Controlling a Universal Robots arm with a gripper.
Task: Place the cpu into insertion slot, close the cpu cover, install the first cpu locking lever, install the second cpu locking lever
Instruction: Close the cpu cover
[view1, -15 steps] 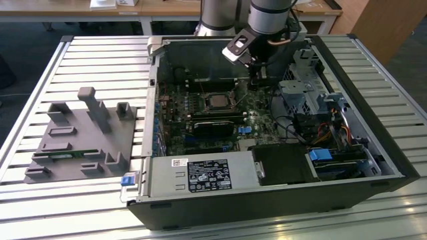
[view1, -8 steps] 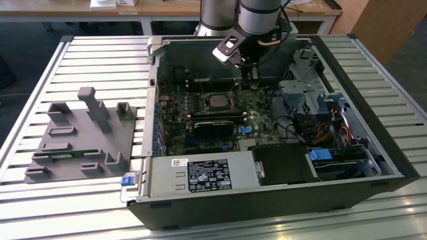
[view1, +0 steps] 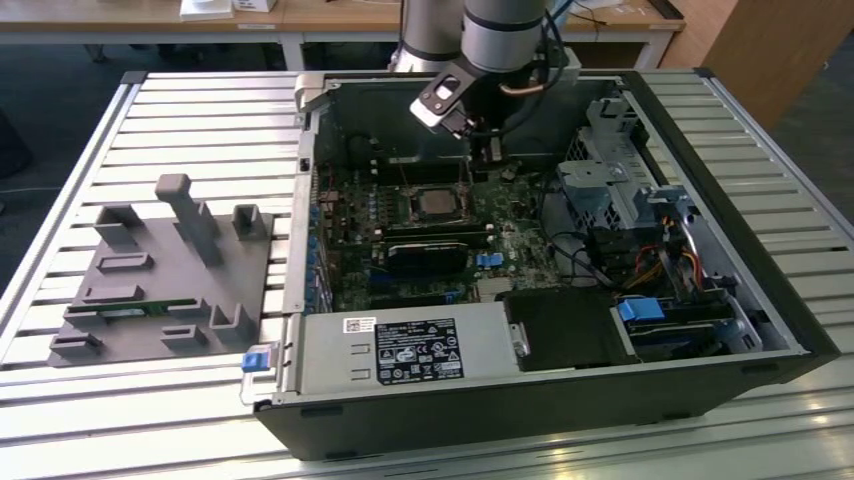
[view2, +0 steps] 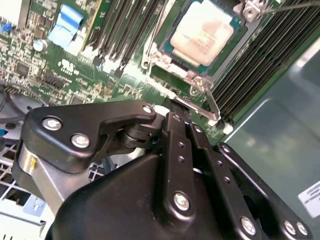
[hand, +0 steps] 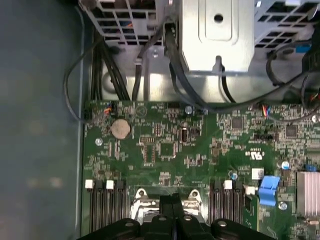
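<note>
1. Right now the arm reaches down into an open computer case (view1: 561, 420) that lies on a slatted desk (view1: 200, 110). In the exterior view it enters from the case's 12 o'clock side.
2. The gripper (view1: 483, 150) hangs low over the green motherboard (hand: 165, 145). It is just off the insertion slot (view1: 408, 204), toward 1 o'clock in the exterior view.
3. In both wrist views the gripper's black fingers (hand: 176, 200) are drawn together with no gap between them. I cannot tell whether anything thin is pinched at their tips.
4. The cpu (view2: 207, 30) sits flat inside the insertion slot with its dull silver top facing up.
5. The cpu cover (view2: 196, 76) lies down around the cpu as a silver frame, and the chip shows through its window.
6. A thin metal lever (view2: 211, 104) runs along the side of the slot nearest the gripper tips. Whether the tips touch it cannot be told.
7. Long black memory slots (view2: 125, 25) flank the insertion slot on the motherboard.
8. In the exterior view a grey parts tray (view1: 160, 270) rests on the desk at 9 o'clock from the case, and a silver power supply (view1: 400, 352) fills the case's 6 o'clock corner.
</note>
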